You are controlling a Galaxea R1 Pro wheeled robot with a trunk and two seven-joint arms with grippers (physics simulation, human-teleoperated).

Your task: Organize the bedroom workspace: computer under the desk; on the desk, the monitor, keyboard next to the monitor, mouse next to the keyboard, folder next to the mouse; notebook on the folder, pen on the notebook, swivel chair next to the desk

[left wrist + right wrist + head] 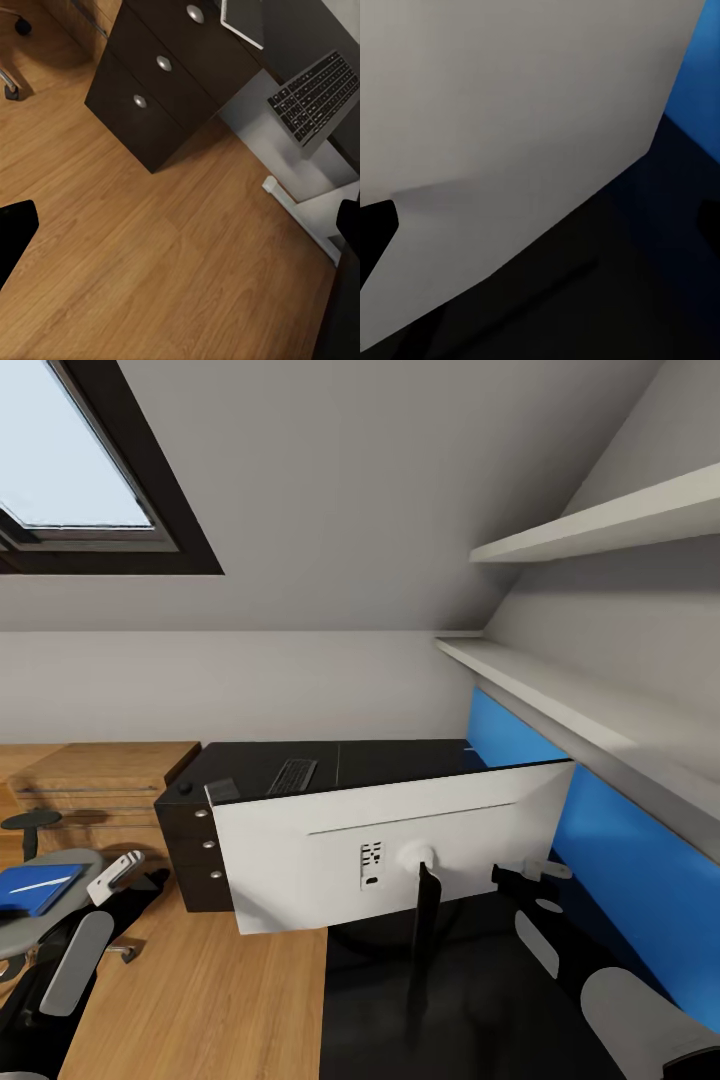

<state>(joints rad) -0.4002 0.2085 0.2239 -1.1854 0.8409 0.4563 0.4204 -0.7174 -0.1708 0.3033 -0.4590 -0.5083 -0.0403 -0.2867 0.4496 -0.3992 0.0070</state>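
The monitor (400,840) stands on the desk (400,760) with its white back toward me, on a thin black stand (425,920). My right gripper (535,871) hovers open at its right side, close to the white back (525,112). The keyboard (292,776) lies on the far part of the desk (300,94). At the lower left, the swivel chair (30,935) carries the blue folder (22,895) with the pale pen (45,882) on it. My left gripper (120,870) hangs open over the floor between chair and drawer unit (161,82).
A low light-wood cabinet (100,775) stands behind the chair. Two white shelves (590,525) run above the desk's blue back panel (610,840). A small flat grey rectangle (222,790) lies on the desk corner left of the keyboard. A skylight (70,470) is overhead.
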